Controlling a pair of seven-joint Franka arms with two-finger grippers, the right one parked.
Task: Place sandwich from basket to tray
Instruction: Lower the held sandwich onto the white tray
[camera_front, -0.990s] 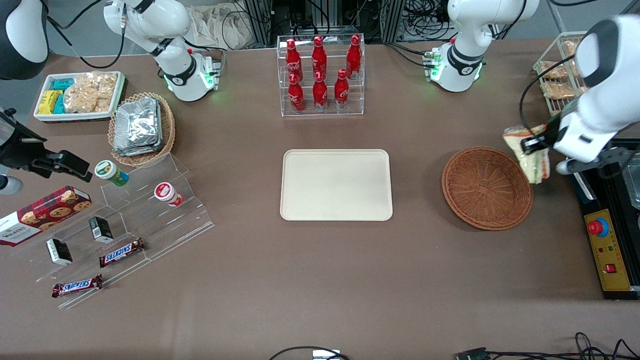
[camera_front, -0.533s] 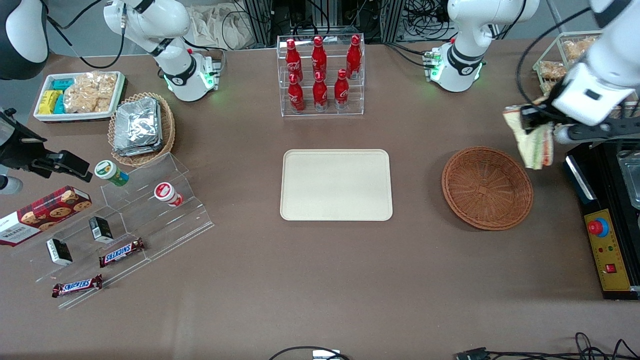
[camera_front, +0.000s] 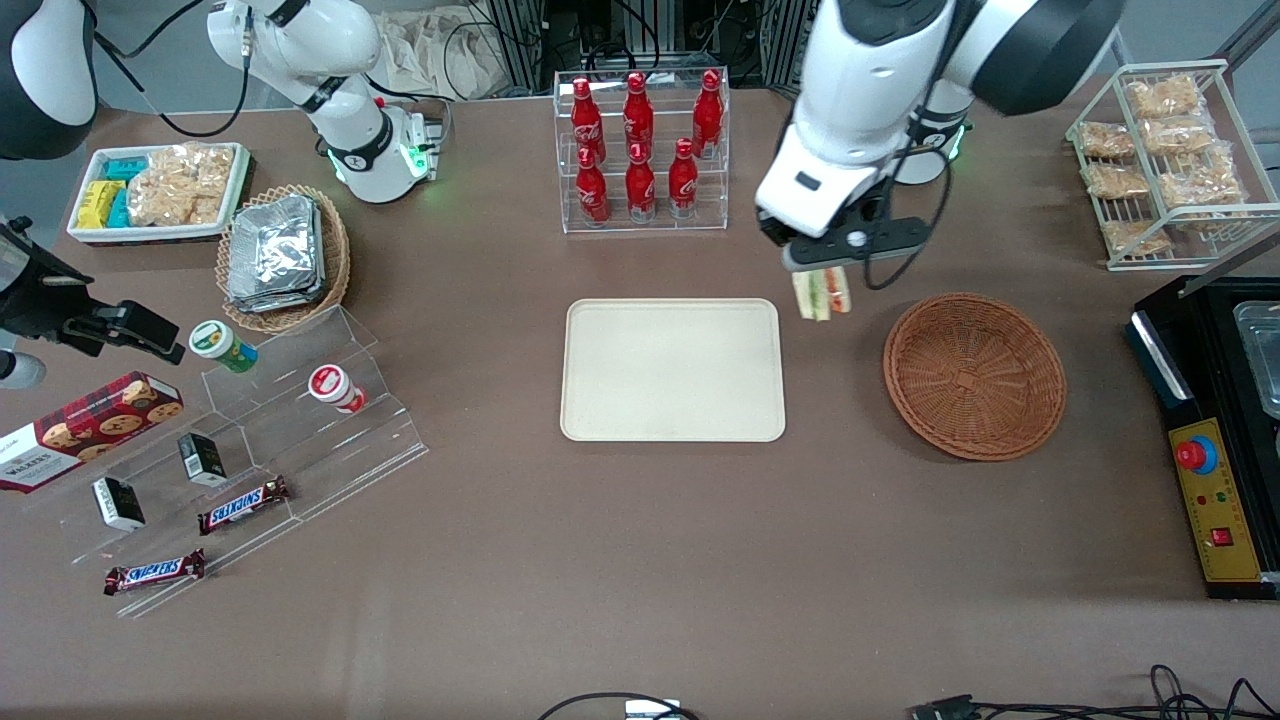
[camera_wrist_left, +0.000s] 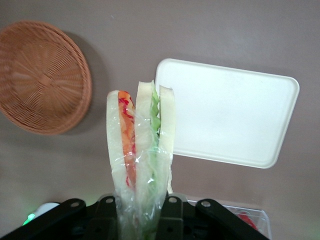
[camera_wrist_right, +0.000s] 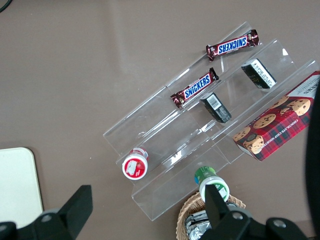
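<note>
The sandwich (camera_front: 822, 292) (camera_wrist_left: 140, 150), a clear-wrapped wedge of white bread with orange-red and green filling, hangs in the air between the tray and the basket. My gripper (camera_front: 822, 268) (camera_wrist_left: 141, 212) is shut on its wrapped end, above the bare table just off the tray's rim. The cream-beige tray (camera_front: 672, 369) (camera_wrist_left: 235, 115) lies flat in the middle of the table with nothing on it. The reddish-brown wicker basket (camera_front: 974, 375) (camera_wrist_left: 40, 75) sits toward the working arm's end and holds nothing.
A clear rack of red bottles (camera_front: 640, 150) stands farther from the front camera than the tray. A wire rack of snack packs (camera_front: 1165, 160) and a black control box (camera_front: 1215, 430) sit at the working arm's end. A clear stepped stand with snacks (camera_front: 250, 440) (camera_wrist_right: 210, 125) lies toward the parked arm's end.
My gripper has carried the sandwich from beside the basket at the working arm's end, over the basket, to a spot just short of the tray. The sandwich stays gripped.
</note>
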